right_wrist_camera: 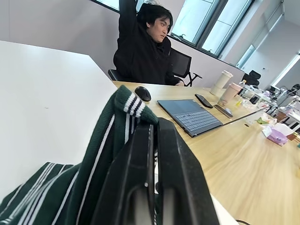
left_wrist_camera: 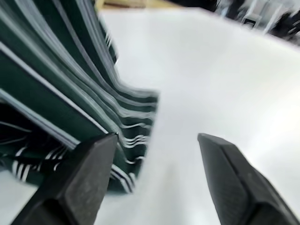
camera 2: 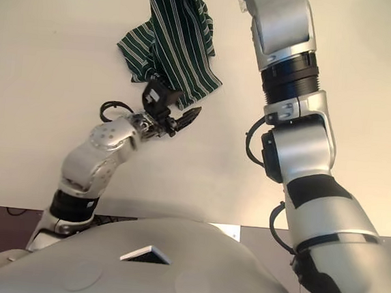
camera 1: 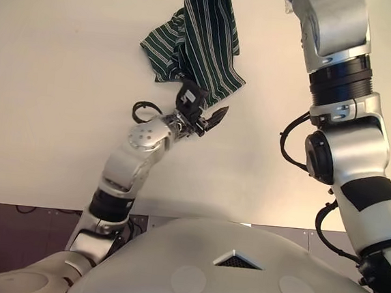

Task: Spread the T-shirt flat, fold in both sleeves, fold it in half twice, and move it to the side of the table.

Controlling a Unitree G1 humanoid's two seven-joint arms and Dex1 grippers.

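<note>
White worktop [camera 1: 59, 141]; top centre, my right hand [right_wrist_camera: 154, 126] clenches the bunched striped T-shirt [camera 1: 197, 44], left hand [left_wrist_camera: 157, 140] released beside its hem. Pinching doubled layers could stop it spreading.

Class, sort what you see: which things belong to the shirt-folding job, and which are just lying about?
Job: T-shirt, white table, left gripper (open), right gripper (shut on the T-shirt).
Lying about: laptop, mouse, phone, cups, all on the wooden desk.
</note>
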